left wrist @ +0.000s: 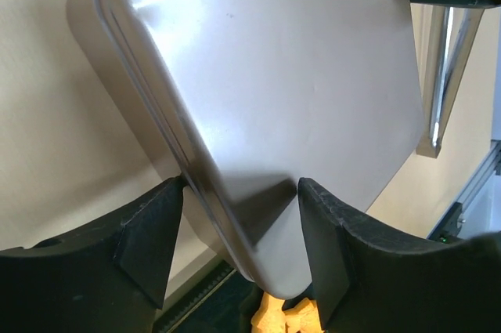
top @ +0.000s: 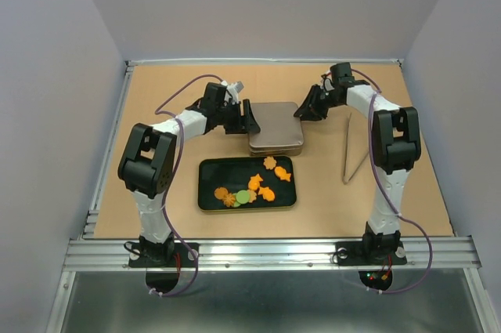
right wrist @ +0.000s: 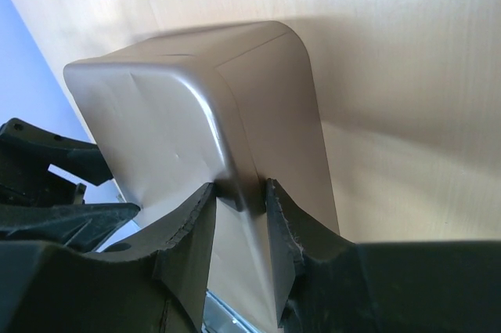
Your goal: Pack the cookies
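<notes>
The cookies (top: 254,184) lie in a black tray (top: 205,192) at the table's middle: orange shapes, with green and brown rounds among them. Just behind the tray a silver metal tin with its lid (top: 275,123) on stands between both arms. My left gripper (top: 249,120) has the lid's left corner (left wrist: 282,59) between its fingers, both tips touching it (left wrist: 241,188). My right gripper (top: 304,107) is shut on the lid's wall at its right corner (right wrist: 240,188). Orange cookies (left wrist: 278,313) show beyond the tin in the left wrist view.
Thin metal tongs (top: 350,149) lie on the table right of the lid, beside the right arm. The brown tabletop ends at a metal rail (top: 266,251) along the near edge, and grey walls close in the other sides.
</notes>
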Motion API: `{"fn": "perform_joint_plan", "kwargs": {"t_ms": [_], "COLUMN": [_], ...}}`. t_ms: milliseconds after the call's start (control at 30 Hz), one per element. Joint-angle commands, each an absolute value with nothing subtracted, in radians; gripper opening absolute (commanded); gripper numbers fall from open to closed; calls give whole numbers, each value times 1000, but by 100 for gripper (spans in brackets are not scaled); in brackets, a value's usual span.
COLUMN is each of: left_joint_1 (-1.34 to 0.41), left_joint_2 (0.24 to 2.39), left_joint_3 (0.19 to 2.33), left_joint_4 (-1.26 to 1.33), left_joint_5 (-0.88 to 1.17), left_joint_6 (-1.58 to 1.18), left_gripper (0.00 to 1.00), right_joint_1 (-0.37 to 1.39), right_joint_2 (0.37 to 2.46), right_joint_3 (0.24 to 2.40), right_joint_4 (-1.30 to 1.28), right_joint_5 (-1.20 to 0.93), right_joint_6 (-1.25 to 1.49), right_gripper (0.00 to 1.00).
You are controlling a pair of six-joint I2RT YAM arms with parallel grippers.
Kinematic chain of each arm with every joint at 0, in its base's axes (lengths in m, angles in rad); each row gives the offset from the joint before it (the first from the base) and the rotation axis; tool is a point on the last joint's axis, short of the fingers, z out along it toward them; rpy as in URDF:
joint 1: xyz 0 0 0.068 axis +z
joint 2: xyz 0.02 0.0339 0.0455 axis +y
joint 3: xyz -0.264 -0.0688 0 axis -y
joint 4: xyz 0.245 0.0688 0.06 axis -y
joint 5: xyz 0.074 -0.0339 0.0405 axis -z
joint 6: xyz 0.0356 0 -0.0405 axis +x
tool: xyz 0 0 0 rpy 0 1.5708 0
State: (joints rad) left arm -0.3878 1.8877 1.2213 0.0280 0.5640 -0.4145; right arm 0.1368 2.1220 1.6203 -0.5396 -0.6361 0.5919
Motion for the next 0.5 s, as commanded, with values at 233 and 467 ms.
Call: {"fn": "perform_joint_plan", "kwargs": {"t_ms": [233,467], "left_joint_1": [-440,-440], "left_joint_2": [1802,1781], "left_joint_3": [1166,1120], "left_joint_4": [32,66], "left_joint_5": [542,543], "left_joint_6": [-377,-397], "left_gripper": [71,60], "right_joint_1": [173,182], "right_joint_2": [2098,2077], "right_joint_3": [1574,1568], "right_joint_4": [-568,-575], "right_joint_5": [-595,-580], "right_joint_6": [580,589], "right_gripper": [37,45]}}
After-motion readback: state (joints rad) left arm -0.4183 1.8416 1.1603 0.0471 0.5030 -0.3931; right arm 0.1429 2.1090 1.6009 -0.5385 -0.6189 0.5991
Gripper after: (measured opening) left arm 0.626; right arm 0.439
